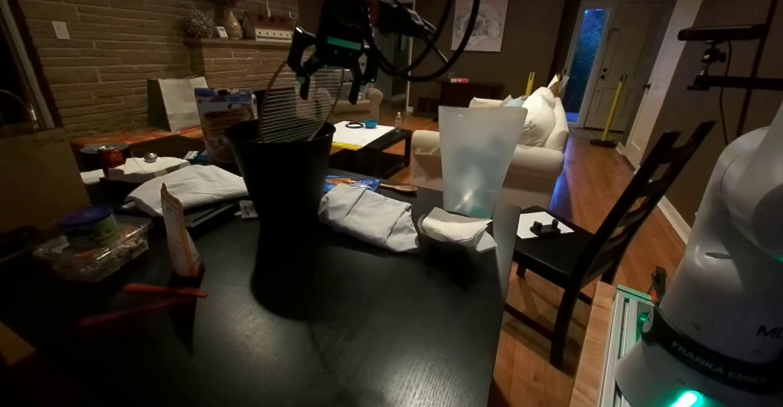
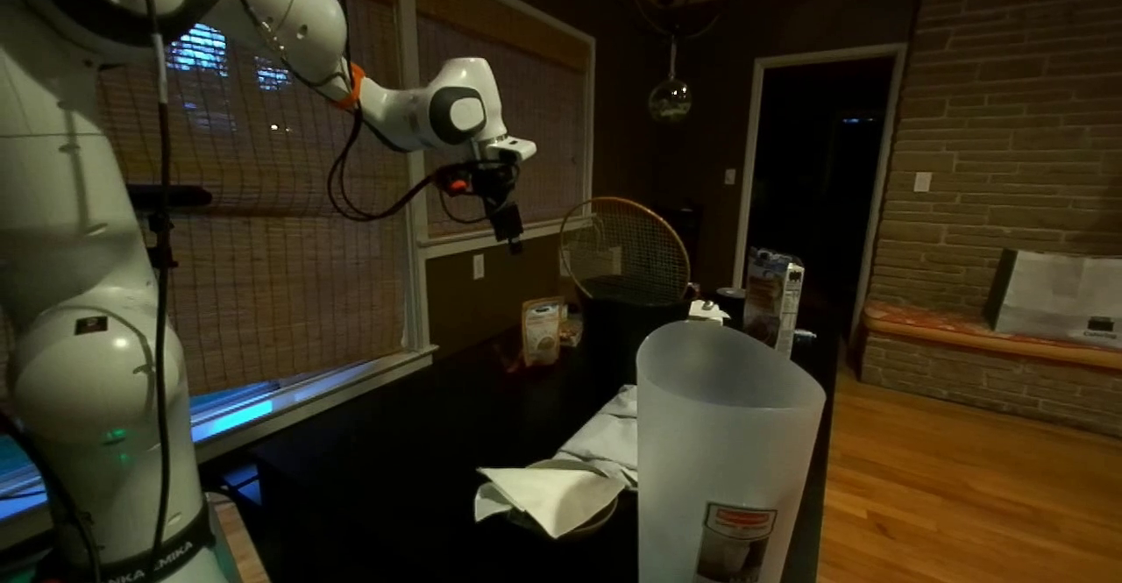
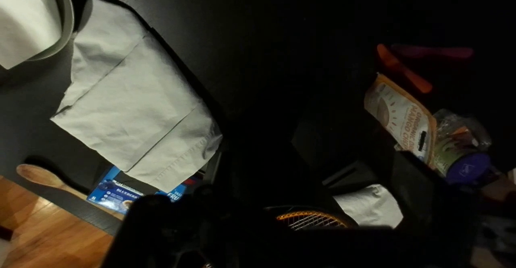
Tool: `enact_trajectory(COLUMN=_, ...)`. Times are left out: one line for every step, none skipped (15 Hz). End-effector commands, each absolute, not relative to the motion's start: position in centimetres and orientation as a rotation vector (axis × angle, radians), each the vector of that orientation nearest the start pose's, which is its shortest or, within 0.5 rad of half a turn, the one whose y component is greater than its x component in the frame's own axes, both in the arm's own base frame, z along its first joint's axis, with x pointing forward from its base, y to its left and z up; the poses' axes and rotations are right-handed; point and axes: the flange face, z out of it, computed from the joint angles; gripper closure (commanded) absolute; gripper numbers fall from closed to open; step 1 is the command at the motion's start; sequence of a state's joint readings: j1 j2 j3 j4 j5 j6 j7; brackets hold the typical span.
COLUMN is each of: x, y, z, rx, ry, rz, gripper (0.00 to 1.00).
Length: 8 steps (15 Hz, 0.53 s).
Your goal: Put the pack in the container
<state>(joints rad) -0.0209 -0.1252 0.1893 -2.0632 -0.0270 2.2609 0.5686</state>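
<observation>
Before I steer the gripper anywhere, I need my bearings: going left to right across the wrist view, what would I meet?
Bowl, large pale cloth, top of the racket, mango pouch, purple-lidded tub.

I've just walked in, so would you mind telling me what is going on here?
A Franka arm holds its open gripper above the black table, with nothing grasped. The mango pouch, probably the pack to be moved, stands on the table, not yet in a container. A racket sticks out of the black bin, and there is a translucent bin too; I cannot tell which is the intended container.
</observation>
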Motion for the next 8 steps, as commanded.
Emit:
enact_trajectory(x=53.8, y=9.6, z=52.5, rx=-2.975, ry=0.573, rz=-0.490, gripper=0.00)
enact_trajectory(x=53.6, y=9.9, z=52.9, rx=-2.973, ry=0.564, rz=-0.500, gripper=0.00)
enact_trajectory(x=53.5, y=10.1, z=53.1, rx=-2.972, ry=0.560, rz=-0.507, gripper=0.00)
enact_trajectory(x=53.4, y=10.1, z=53.3, rx=-2.971, ry=0.559, rz=-0.510, gripper=0.00)
enact_trajectory(x=54.0, y=10.5, z=52.9, rx=-2.962, ry=0.655, rz=-0.512, gripper=0.00)
enact_trajectory(x=56.0, y=12.1, z=51.6, rx=-2.953, ry=0.740, rz=-0.516, gripper=0.00)
enact_trajectory(x=56.8, y=12.3, z=50.9, rx=-2.939, ry=0.812, rz=-0.532, gripper=0.00)
enact_trajectory(x=58.6, y=14.2, z=49.7, rx=-2.907, ry=0.849, rz=-0.535, gripper=0.00)
